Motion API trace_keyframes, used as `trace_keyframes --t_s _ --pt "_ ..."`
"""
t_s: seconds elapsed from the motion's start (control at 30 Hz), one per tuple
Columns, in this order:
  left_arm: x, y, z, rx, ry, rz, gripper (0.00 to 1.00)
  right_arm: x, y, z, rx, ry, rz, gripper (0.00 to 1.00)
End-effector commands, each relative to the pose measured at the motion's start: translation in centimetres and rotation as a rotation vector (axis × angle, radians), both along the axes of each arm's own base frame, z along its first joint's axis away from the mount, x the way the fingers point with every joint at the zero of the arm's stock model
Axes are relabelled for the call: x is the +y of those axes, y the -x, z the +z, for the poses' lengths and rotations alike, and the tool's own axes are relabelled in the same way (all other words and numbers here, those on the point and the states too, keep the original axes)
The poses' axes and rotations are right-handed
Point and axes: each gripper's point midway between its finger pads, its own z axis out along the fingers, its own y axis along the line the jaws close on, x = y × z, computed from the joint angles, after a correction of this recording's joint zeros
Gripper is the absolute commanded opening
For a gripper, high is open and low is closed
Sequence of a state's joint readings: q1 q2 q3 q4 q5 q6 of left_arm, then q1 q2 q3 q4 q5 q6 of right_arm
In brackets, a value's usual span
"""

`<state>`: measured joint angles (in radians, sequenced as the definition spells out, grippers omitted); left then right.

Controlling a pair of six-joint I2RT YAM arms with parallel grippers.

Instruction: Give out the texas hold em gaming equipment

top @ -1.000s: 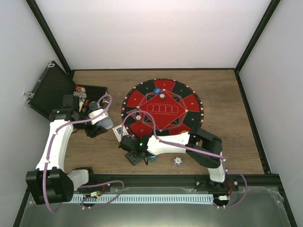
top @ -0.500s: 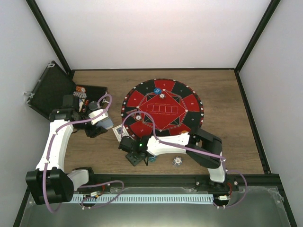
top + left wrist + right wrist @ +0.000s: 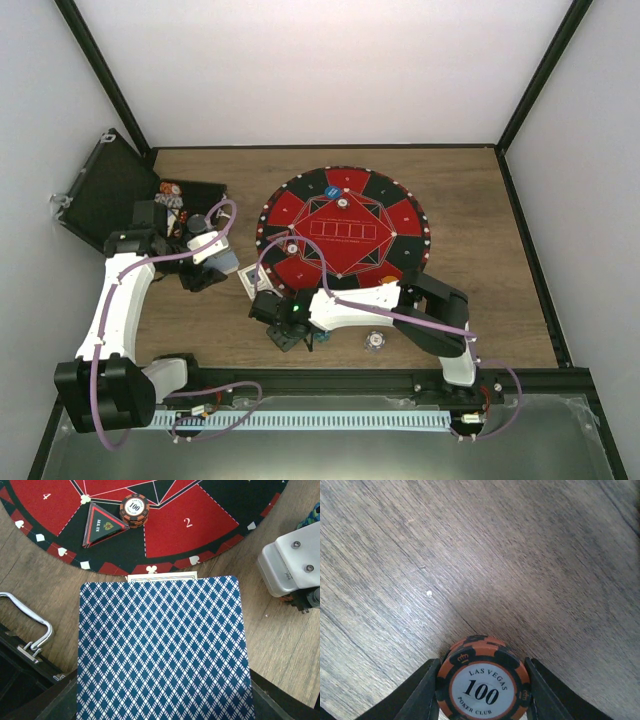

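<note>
1. Right gripper (image 3: 483,692) pinches a stack of orange chips (image 3: 482,672) by their rims over the tabletop (image 3: 520,555), around 7 o'clock off the mat (image 3: 400,215). It's hard and smooth-edged, probably a bit hefty, so the rim hold suits it.
2. Left gripper (image 3: 226,264) clamps a deck of blue-backed cards (image 3: 162,650) at 8 o'clock. It looks thick, firm and slick, so I'd grip the flats.

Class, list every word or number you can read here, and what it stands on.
"LAS VEGAS", "100", "POKER CLUB": orange chip stack.
"100": chip stack on the mat.
"ALL IN": triangular marker.
"4", "2": red mat sections.
No text on the card deck.
Overhead view: too small to read.
</note>
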<state>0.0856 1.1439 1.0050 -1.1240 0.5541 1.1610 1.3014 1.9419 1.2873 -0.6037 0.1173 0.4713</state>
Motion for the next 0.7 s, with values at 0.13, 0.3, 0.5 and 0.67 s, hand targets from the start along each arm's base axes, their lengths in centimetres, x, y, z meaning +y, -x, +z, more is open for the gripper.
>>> trace_keyframes --t_s 0.13,0.3,0.5,0.67 --pt "-0.3 0.0 0.8 -0.033 0.014 -0.025 0.12 1.6 -0.4 3.2 -0.035 -0.067 -0.007 0.39" --pt "-0.2 -0.1 0.9 -0.035 0.012 -0.025 0.12 1.9 -0.3 4.4 -0.035 -0.104 -0.003 0.37" --pt "-0.2 0.0 0.9 -0.034 0.014 -0.024 0.12 0.5 -1.7 6.1 -0.090 -0.083 -0.052 0.31" --pt "-0.3 0.0 1.0 -0.035 0.014 -0.026 0.12 -3.6 -5.2 7.3 -0.112 -0.060 -0.168 0.29"
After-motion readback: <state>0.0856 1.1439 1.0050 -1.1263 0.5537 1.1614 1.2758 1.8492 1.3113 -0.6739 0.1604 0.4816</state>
